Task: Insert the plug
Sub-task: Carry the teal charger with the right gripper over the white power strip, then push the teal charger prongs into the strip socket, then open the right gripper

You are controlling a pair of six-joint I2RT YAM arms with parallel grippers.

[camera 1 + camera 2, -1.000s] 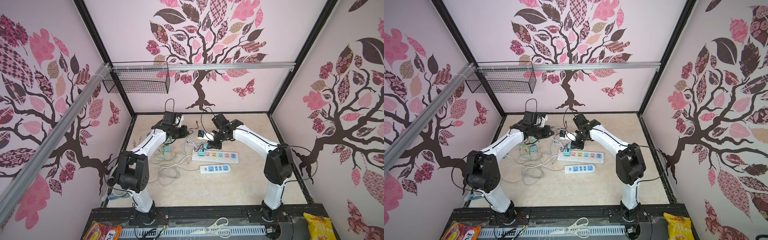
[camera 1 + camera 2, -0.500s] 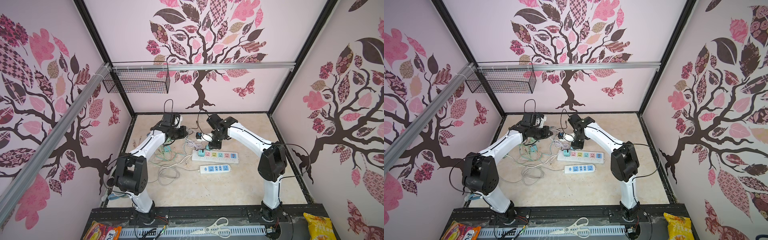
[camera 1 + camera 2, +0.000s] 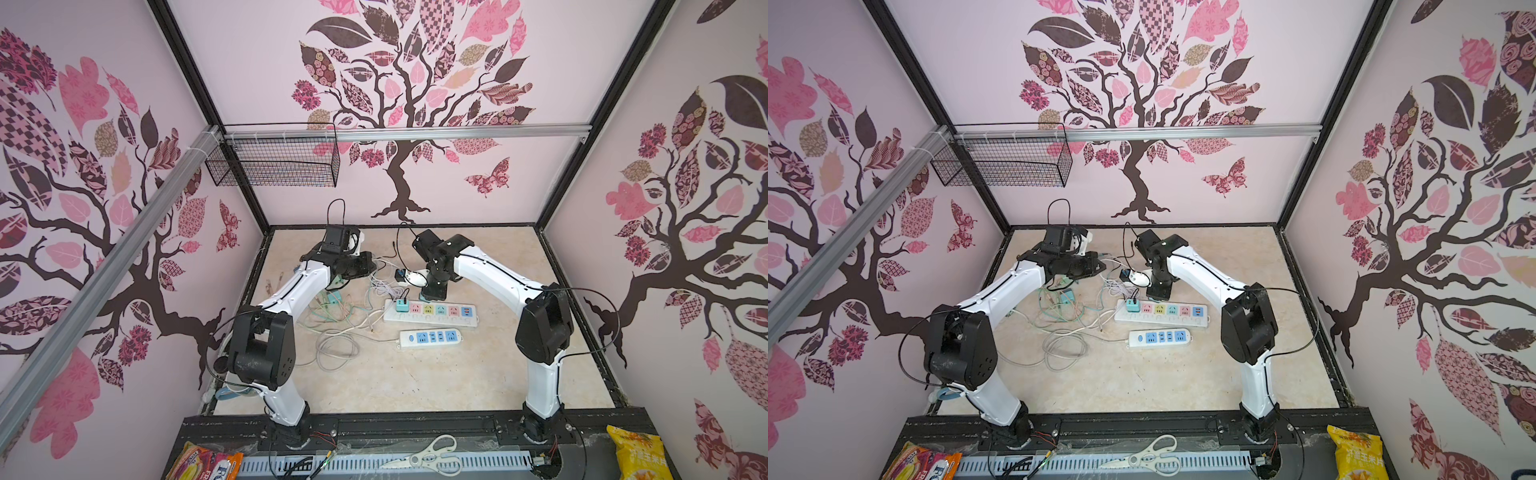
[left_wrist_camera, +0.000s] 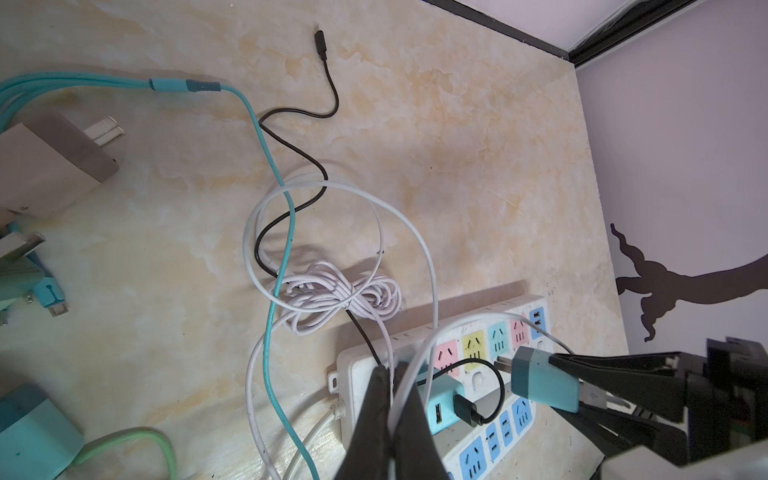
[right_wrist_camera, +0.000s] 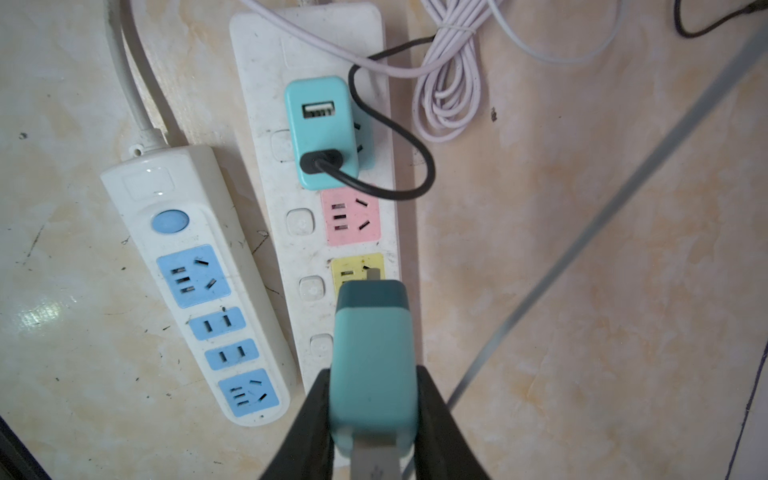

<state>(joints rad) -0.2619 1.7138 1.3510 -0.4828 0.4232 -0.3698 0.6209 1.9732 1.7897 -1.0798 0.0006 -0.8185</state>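
My right gripper (image 5: 372, 382) is shut on a teal plug (image 5: 372, 357), gripping its two sides. The plug hangs just above the long white power strip (image 5: 266, 83), its metal prongs pointing at the yellow socket (image 5: 353, 266) beyond the free pink socket (image 5: 351, 216). In both top views the right gripper (image 3: 432, 291) (image 3: 1160, 291) points down at the strip's left half (image 3: 428, 320). My left gripper (image 4: 391, 374) is shut on a thin white cable (image 4: 409, 374) that runs toward the plug (image 4: 540, 382).
A teal USB charger (image 5: 320, 129) with a black lead fills the strip's end socket. A shorter strip (image 5: 141, 195) with blue sockets lies beside it. Coiled white, teal and black cables (image 4: 332, 295) and loose chargers (image 4: 45, 166) lie left of the strips. Scissors (image 3: 432, 455) rest on the front rail.
The right arm's wrist has swung slightly to the left, still gripping the plug. The left arm has stayed where it was.
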